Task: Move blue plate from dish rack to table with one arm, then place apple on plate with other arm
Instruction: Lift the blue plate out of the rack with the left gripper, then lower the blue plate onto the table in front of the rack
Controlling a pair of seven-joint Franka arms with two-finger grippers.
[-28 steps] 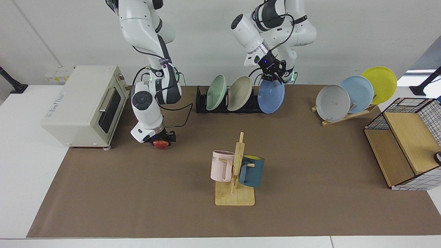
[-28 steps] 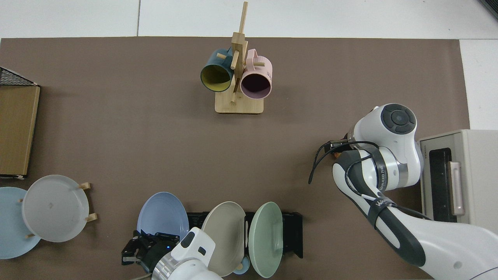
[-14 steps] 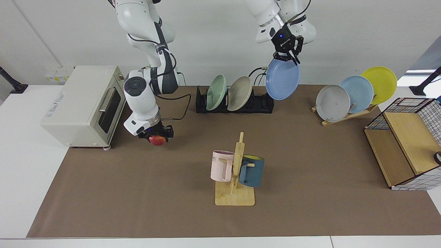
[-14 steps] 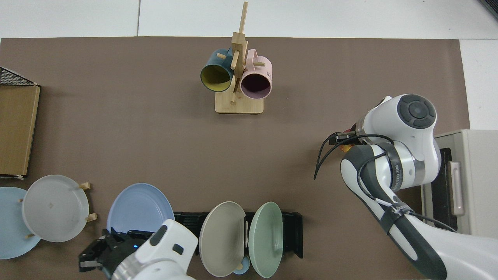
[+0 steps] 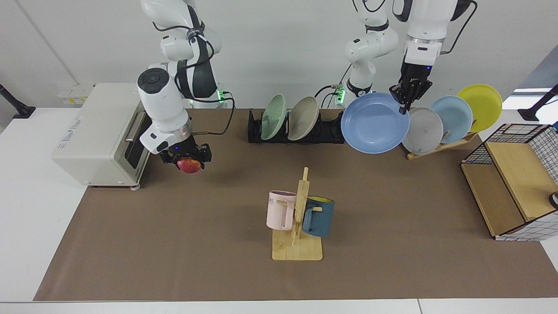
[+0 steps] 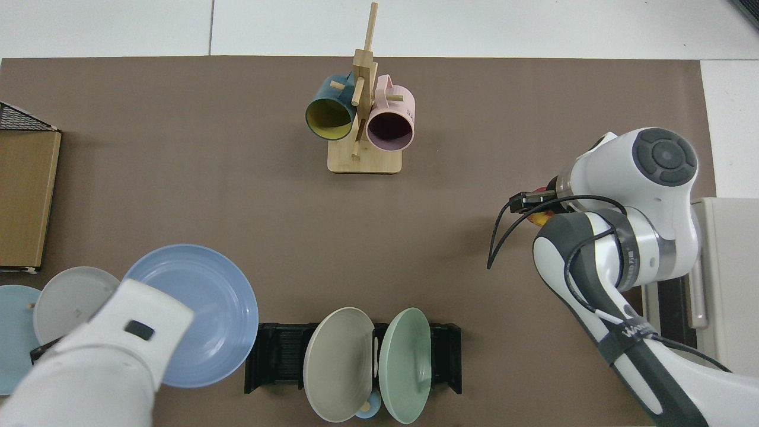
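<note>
The blue plate (image 5: 375, 123) hangs in the air, clear of the black dish rack (image 5: 331, 131) and between it and the wooden plate stand. My left gripper (image 5: 406, 101) is shut on its upper right rim, and the plate's face tilts toward the camera. In the top view the blue plate (image 6: 201, 302) is partly covered by the left arm's wrist (image 6: 101, 362). My right gripper (image 5: 186, 159) is shut on the red apple (image 5: 189, 166), held above the brown mat of the table (image 5: 174, 240) beside the toaster oven. Only a sliver of the apple (image 6: 538, 219) shows from above.
The dish rack (image 6: 278, 350) holds a green plate (image 5: 273, 117) and a beige plate (image 5: 303, 117). A wooden stand (image 5: 436, 146) carries grey, sky-blue and yellow plates. A mug tree (image 5: 298, 218) stands mid-mat, a toaster oven (image 5: 104, 135) at the view's left, a wire basket (image 5: 514, 183) at its right.
The left arm lifted the blue plate out of the rack and swung it toward the wooden stand, turning its face forward. The right arm raised the apple off the mat.
</note>
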